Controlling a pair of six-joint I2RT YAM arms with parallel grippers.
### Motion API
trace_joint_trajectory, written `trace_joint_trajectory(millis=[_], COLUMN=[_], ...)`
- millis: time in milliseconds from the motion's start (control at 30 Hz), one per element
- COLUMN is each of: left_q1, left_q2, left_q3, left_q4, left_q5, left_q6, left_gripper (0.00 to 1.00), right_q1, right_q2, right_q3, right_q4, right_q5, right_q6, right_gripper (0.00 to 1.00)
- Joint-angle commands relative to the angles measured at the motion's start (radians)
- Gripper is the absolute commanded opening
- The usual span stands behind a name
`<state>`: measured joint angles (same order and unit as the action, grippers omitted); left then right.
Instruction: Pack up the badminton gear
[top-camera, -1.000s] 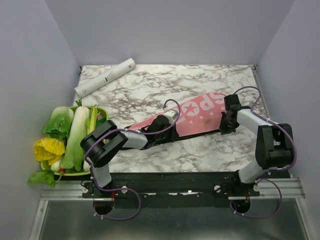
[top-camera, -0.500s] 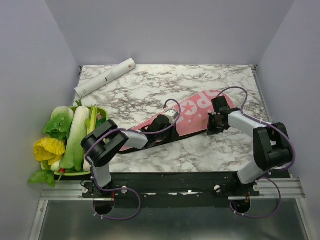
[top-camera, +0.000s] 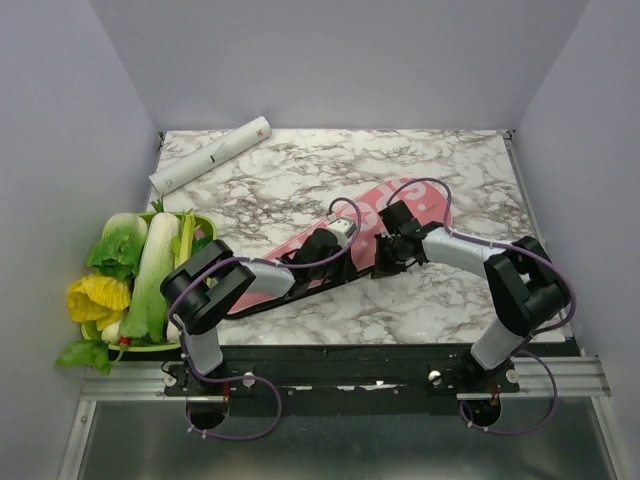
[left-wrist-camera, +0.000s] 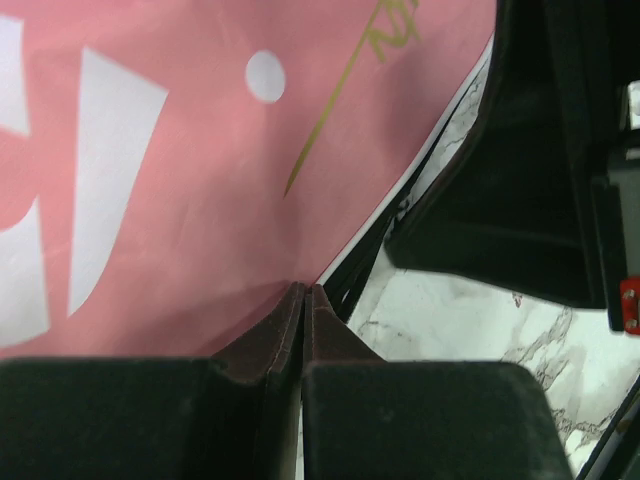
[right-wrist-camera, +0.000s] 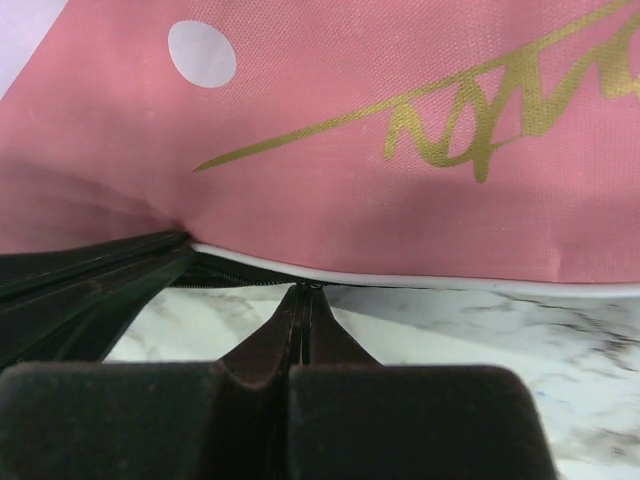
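Note:
The long pink racket cover (top-camera: 424, 200) with white lettering lies slantwise across the middle of the marble table. My left gripper (top-camera: 336, 243) sits on its narrower part; in the left wrist view the jaws (left-wrist-camera: 305, 291) are shut on the pink cover (left-wrist-camera: 150, 150) at its near edge. My right gripper (top-camera: 385, 262) is at the same edge, a little further right. There its jaws (right-wrist-camera: 305, 290) are shut on the small zip pull, where the black zip runs under the pink fabric (right-wrist-camera: 350, 100). A white tube (top-camera: 210, 155) lies at the far left corner.
A green tray (top-camera: 205, 222) of leafy vegetables (top-camera: 140, 270) stands at the table's left edge, beside the left arm. Grey walls close in the table at the left, the back and the right. The right arm's black body (left-wrist-camera: 545, 160) fills the right side of the left wrist view.
My right gripper has slid left along the cover's near edge, from the wide end toward the middle. The cover's wide end has shifted slightly left. The left gripper has stayed in place.

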<state>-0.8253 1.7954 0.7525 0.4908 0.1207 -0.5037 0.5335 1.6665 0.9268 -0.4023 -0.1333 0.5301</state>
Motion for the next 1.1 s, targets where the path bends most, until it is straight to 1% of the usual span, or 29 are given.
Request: trace_joint_trajectory(millis=[0,33,167,200,233,267,300,367,400,500,667,733,833,867,1000,1067], left_q1=[-0.012,-0.012,-0.014,-0.015,-0.017,-0.018,-0.017,-0.017,-0.018,-0.015,-0.015,-0.014,-0.014,-0.014,-0.014,-0.012], left_q2=[-0.048,-0.071,-0.207,-0.265,-0.293,-0.322,-0.37,-0.409,-0.445,-0.507,-0.579,-0.605,-0.619,-0.62,-0.611,-0.61], left_q3=[-0.044,-0.044,-0.012,-0.001,0.007,0.022,0.03,0.05,0.051,0.039,-0.011,-0.022,-0.033,-0.03,-0.021,-0.022], left_q4=[-0.096,-0.104,-0.184,-0.255,-0.294,-0.338,-0.438,-0.55,-0.654,-0.783,-0.834,-0.844,-0.856,-0.862,-0.899,-0.909], left_q5=[0.053,0.071,0.08,0.07,0.056,0.003,-0.03,-0.111,-0.201,-0.311,-0.337,-0.348,-0.355,-0.36,-0.378,-0.395], left_q6=[0.016,0.01,-0.003,0.001,0.005,0.008,0.019,0.034,0.045,0.048,-0.002,-0.012,-0.015,-0.01,0.001,0.004], left_gripper=[0.11,0.14,0.22,0.24,0.27,0.29,0.31,0.34,0.35,0.39,0.43,0.45,0.46,0.46,0.48,0.49], right_q1=[0.069,0.071,0.065,0.059,0.053,0.042,0.036,0.004,-0.01,-0.087,-0.216,-0.243,-0.283,-0.297,-0.336,-0.362], right_q2=[0.013,0.006,0.001,0.012,0.013,0.015,0.013,0.009,0.004,-0.004,0.024,0.042,0.097,0.116,0.208,0.231], right_q3=[-0.055,-0.063,-0.071,-0.068,-0.069,-0.069,-0.071,-0.074,-0.08,-0.085,-0.048,-0.017,0.059,0.12,0.248,0.283], right_q4=[0.129,0.146,0.157,0.157,0.164,0.166,0.166,0.168,0.168,0.174,0.18,0.177,0.16,0.148,0.093,0.065], right_q5=[-0.193,-0.189,-0.114,-0.108,-0.104,-0.085,-0.074,-0.063,-0.057,-0.066,-0.092,-0.107,-0.121,-0.123,-0.127,-0.147], right_q6=[0.11,0.116,0.151,0.156,0.162,0.169,0.171,0.169,0.168,0.156,0.134,0.133,0.136,0.13,0.113,0.099], right_gripper=[0.01,0.01,0.01,0.01,0.01,0.01,0.01,0.01,0.01,0.01,0.01,0.01,0.01,0.01,0.01,0.01])
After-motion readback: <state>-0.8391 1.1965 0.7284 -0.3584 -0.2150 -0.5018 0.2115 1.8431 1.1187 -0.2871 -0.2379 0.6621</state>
